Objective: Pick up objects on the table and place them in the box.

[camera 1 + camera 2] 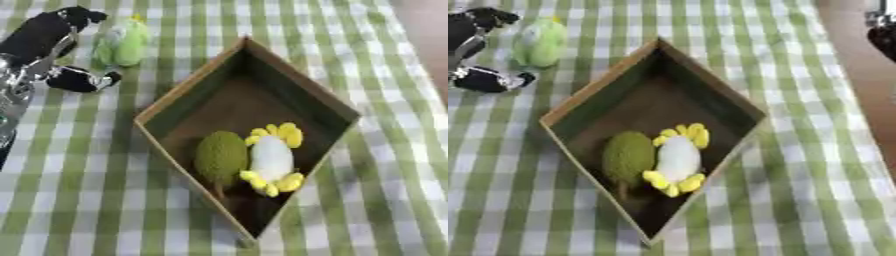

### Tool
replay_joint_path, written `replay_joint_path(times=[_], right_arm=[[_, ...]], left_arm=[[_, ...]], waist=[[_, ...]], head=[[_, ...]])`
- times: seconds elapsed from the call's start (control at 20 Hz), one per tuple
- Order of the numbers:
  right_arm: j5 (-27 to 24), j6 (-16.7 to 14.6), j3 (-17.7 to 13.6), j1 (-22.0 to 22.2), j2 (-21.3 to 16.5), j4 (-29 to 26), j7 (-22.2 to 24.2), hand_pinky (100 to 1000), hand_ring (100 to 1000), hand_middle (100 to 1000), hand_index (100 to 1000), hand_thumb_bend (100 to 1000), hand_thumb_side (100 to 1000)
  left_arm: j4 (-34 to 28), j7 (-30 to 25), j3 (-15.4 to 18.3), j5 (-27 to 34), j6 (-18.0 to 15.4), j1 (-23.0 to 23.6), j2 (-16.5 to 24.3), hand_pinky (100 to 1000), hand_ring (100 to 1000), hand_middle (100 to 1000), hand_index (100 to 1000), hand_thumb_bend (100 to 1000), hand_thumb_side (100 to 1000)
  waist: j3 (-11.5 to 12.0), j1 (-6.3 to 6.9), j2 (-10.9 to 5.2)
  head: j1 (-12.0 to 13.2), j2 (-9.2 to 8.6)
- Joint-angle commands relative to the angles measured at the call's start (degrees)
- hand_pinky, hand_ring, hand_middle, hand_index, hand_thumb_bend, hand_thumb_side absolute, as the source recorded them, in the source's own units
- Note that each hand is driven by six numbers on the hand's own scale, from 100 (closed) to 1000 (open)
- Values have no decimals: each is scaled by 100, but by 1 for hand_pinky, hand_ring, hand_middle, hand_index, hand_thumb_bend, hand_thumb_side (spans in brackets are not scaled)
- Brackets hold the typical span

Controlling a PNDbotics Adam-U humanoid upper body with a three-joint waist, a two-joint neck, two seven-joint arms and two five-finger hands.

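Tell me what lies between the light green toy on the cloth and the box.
Only bare checked tablecloth separates the light green toy from the box, seen in the left eye view. The left hand is on the toy's other side.

Head stereo pair, looking down, close; both share box (248,135).

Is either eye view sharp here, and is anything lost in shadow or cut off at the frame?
Left eye view: soft throughout; the box interior is dark, yet the green ball and white-and-yellow toy read clearly; left hand blurred beside the pale green toy. Right eye view: equally soft; a dark shape is cropped at the upper right.
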Motion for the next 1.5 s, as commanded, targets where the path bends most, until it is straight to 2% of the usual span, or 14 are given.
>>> replay_joint_path(times=[0.05, 0.65, 1.05, 1.1, 1.25, 1.3, 1.35, 1.45, 1.5], right_arm=[[-49, -3, -29, -77, -98, -91, 26, 839, 903, 629, 930, 100, 470], [-75, -10, -13, -186, -72, -91, 56, 840, 915, 627, 932, 100, 470], [-88, -22, -2, -247, -52, -91, 66, 840, 916, 626, 932, 100, 470], [-89, -24, -2, -249, -51, -91, 67, 840, 918, 625, 932, 100, 470], [-90, -21, -9, -242, -47, -91, 62, 840, 920, 624, 933, 100, 470], [-91, -20, -9, -241, -46, -91, 61, 840, 920, 624, 933, 100, 470], [-93, -17, -8, -239, -44, -91, 60, 840, 921, 624, 933, 100, 470], [-96, -10, -9, -231, -43, -91, 55, 841, 922, 624, 933, 100, 470], [-97, -8, -9, -228, -42, -91, 53, 840, 920, 624, 933, 100, 470]], left_arm=[[80, 187, 99, -35, -19, -196, 34, 753, 805, 797, 925, 497, 412], [573, 376, 213, -118, 30, -447, -83, 732, 786, 768, 913, 463, 428], [896, 329, 284, -477, 32, -514, -92, 676, 746, 722, 876, 436, 386], [938, 331, 298, -520, 35, -519, -90, 640, 716, 696, 863, 423, 359], [1043, 298, 332, -573, 8, -525, -86, 608, 690, 683, 854, 352, 271], [1059, 284, 340, -565, -2, -527, -88, 595, 680, 678, 850, 287, 218], [1070, 264, 349, -531, -10, -529, -91, 576, 667, 668, 842, 173, 151], [1067, 207, 352, -430, -14, -538, -87, 556, 652, 658, 833, 100, 100], [1061, 179, 353, -382, -4, -544, -83, 548, 646, 654, 830, 100, 100]], waist=[[-22, 17, -105], [-240, 55, 49], [-327, 61, 124], [-336, 60, 131], [-343, 59, 143], [-342, 59, 143], [-338, 60, 141], [-333, 64, 130], [-333, 65, 124]], head=[[28, -93], [136, -205], [198, -260], [208, -266], [207, -261], [205, -257], [203, -251], [202, -237], [205, -234]])
